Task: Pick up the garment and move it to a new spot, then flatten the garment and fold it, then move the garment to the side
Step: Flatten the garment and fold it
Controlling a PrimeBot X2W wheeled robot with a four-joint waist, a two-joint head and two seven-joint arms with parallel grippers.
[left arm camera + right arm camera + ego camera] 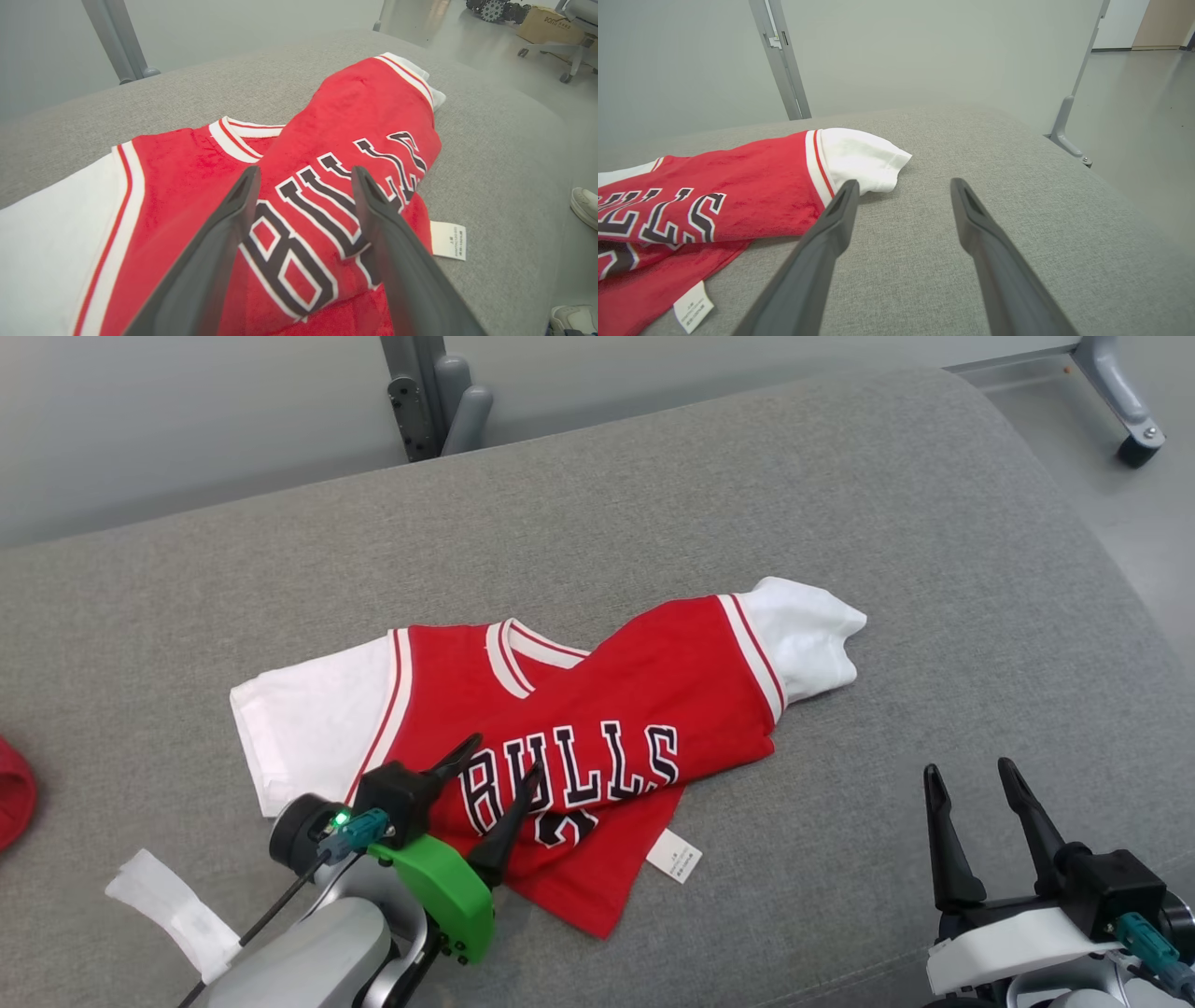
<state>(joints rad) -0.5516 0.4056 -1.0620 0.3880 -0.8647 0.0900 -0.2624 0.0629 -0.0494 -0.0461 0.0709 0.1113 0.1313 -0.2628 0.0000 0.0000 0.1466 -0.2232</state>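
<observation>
The grey padded cushion carries everything. The garment, a red jersey with white sleeves and dark lettering, lies near the cushion's middle, a little toward the front edge. Its right half is bunched and rumpled, and one white sleeve points toward the right edge and the other lies flat toward the left edge.

By this look, placing is done but no fold is made yet; the garment lies crumpled and the hem pokes out unevenly at the front. Flattening, folding and the move aside seem left to do.

The left gripper hovers over the lettering, claw released and holding nothing. The right gripper waits over bare cushion by the front right corner, likewise released. A small care label sticks out at the hem.
</observation>
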